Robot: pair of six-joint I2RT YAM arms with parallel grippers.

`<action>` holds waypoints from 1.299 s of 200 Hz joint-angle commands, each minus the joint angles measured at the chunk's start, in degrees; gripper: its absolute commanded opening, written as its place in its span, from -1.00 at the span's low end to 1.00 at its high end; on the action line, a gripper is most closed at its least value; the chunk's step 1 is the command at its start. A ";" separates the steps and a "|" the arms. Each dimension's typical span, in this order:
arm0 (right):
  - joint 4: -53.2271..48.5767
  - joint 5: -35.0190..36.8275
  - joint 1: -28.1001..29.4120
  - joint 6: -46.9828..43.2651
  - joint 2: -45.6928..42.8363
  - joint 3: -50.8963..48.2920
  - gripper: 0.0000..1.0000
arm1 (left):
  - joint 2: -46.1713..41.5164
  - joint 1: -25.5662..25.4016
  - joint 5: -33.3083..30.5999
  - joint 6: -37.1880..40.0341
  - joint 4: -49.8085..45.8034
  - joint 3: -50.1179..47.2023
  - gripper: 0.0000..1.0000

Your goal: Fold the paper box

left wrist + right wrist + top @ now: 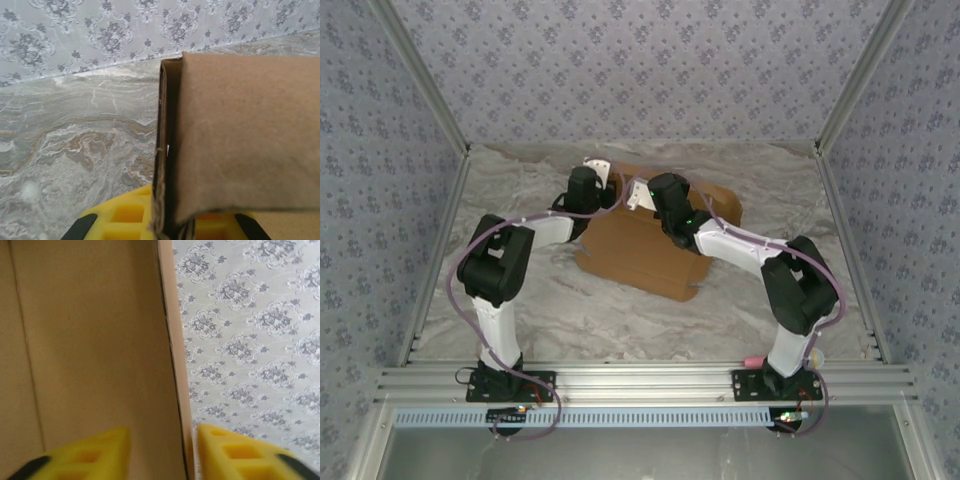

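Your enclosure, itemised: back wall point(640, 70), left side wall point(370, 200) and right side wall point(910, 200), all grey-blue floral wallpaper. Tabletop point(650, 325), grey-white marbled. Aluminium corner post point(432, 90). Aluminium rails point(640, 381) along your near edge. Pale blue slotted strip point(640, 417) beneath. Even, soft light.

paper box point(640, 255): 1 | robot arms: 2, one left arm point(500, 270) and one right arm point(795, 285) | yellow left fingers point(125, 212): 2 | yellow right fingers point(95, 452): 2 | small pink thing point(754, 359): 1 | bench point(620, 320): 1 | walls point(640, 70) with flower print: 3 | purple cables point(455, 265): 2
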 commanded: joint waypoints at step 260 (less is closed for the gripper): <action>-32.32 -44.95 -20.26 81.67 -1.66 13.80 0.30 | -8.92 0.31 -10.58 -2.68 -4.09 -5.34 -1.00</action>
